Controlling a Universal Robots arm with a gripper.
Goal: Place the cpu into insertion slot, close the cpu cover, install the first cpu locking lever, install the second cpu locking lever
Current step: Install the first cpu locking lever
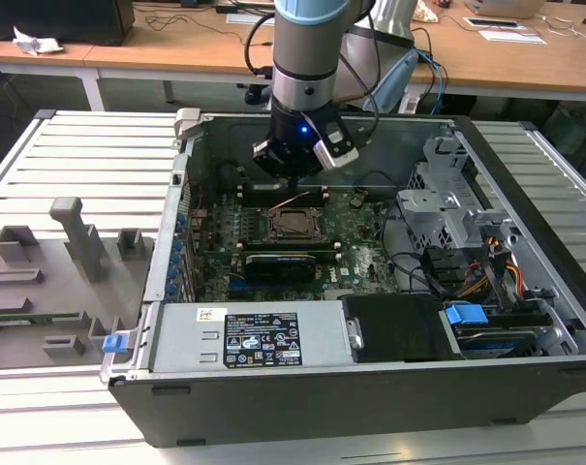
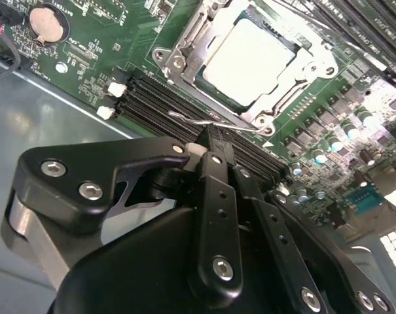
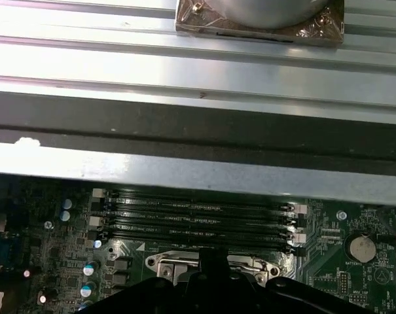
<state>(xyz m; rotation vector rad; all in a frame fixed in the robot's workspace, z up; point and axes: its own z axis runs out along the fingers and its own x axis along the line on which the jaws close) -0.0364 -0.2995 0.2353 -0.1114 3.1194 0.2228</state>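
The cpu, a pale silvery square, lies in the insertion slot on the green board. The cpu cover, a thin metal frame, lies flat around it. A thin wire locking lever slants up from the socket's corner on the side of the memory slots. My gripper has its black fingers shut together, with the tips right at this lever. They do not pinch the wire; whether they touch it I cannot tell. In the exterior view the gripper hangs inside the case just behind the socket.
Black memory slots run beside the socket, between it and the case wall. A coin battery sits on the board. A drive cage and cables fill the exterior view's right, and a grey power supply lies in front.
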